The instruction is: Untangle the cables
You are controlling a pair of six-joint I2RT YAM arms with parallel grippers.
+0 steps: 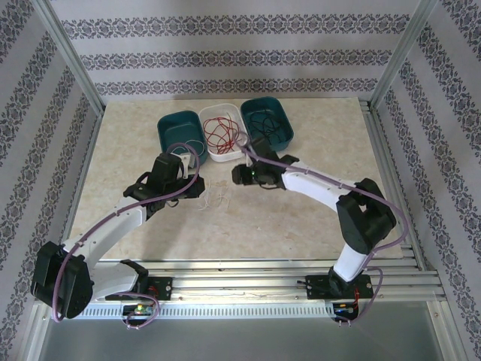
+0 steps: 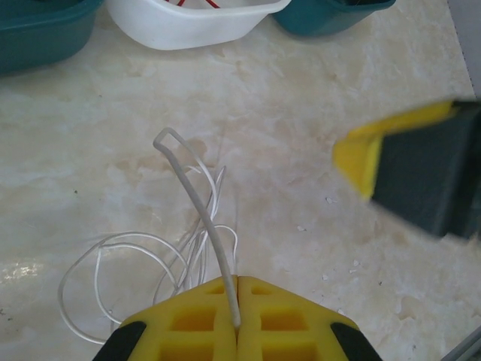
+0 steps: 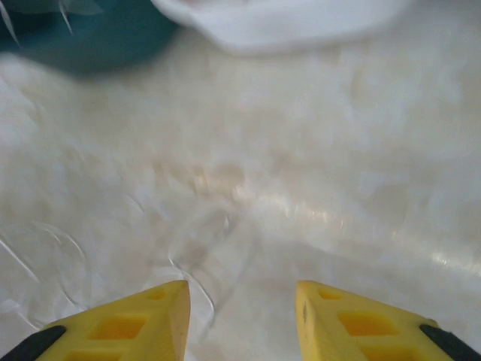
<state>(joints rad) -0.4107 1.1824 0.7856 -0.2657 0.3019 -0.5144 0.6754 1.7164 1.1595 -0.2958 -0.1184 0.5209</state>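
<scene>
The left gripper [image 2: 237,284] is pinching the white cable [image 2: 197,197] tight — its loops are lying lower left of the part-open right gripper [image 3: 240,293].

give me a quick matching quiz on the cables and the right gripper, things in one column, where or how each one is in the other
Things
1. red cable
2. black cable
3. white cable
4. right gripper

Places or states
a. pinched in the shut left gripper
b. open, above the table
c. in the white bin
d. in the teal bin to the right of the white one

Pairs: 1-c, 2-d, 3-a, 4-b
</scene>
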